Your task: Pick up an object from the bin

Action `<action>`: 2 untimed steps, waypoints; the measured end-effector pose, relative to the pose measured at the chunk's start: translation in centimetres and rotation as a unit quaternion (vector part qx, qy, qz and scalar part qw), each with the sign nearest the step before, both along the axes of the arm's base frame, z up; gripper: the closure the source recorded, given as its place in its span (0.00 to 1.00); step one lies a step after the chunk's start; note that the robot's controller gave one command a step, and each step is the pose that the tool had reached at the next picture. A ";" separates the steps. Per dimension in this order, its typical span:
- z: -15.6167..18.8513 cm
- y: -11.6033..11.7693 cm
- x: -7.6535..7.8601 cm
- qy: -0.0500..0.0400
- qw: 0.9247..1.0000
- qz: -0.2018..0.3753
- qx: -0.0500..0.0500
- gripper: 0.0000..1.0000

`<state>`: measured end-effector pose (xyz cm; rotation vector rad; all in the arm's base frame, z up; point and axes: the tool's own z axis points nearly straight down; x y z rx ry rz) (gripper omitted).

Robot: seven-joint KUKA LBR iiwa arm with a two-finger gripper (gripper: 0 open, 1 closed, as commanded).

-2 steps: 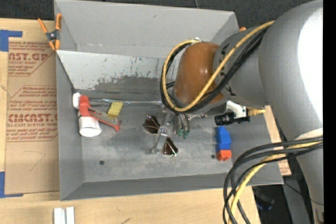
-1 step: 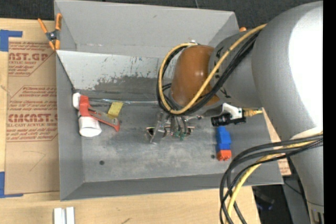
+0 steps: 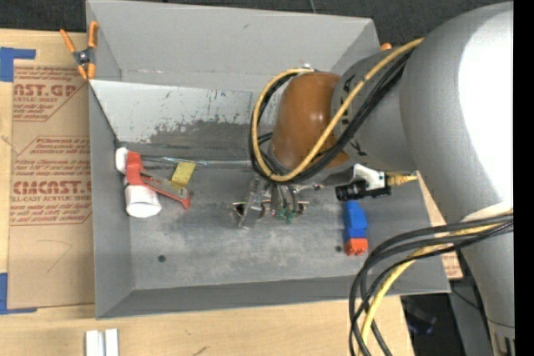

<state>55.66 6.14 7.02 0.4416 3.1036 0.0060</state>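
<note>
Bin's right wall (image 3: pixel 360 54) hidden by the arm (image 3: pixel 455 112), item (image 3: pixel 287 213) under hand (image 3: pixel 269 208) — unidentifiable

bin (image 3: pixel 167 263): grey, with dark scuff streaks on the rear slope
tube (image 3: pixel 140 200): white
clip (image 3: pixel 163 186): red
small block (image 3: pixel 183 172): yellow
long block (image 3: pixel 355 221): blue, orange tip
claw (image 3: pixel 267 211): silver metal, green fleck
wrist cover (image 3: pixel 304 125): orange-brown
cables (image 3: pixel 265 108): yellow and black

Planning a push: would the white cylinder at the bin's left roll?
Probably: the white cylinder looks round-sided and seems to lie on its side on the flat bin floor. The red stick beside it may stop it. Likely rigid too.
</note>
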 end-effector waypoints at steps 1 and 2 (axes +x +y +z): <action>0.3 0.0 -0.1 0.001 1.000 0.000 0.000 1.00; 1.4 0.0 -0.2 0.004 1.000 0.000 0.000 1.00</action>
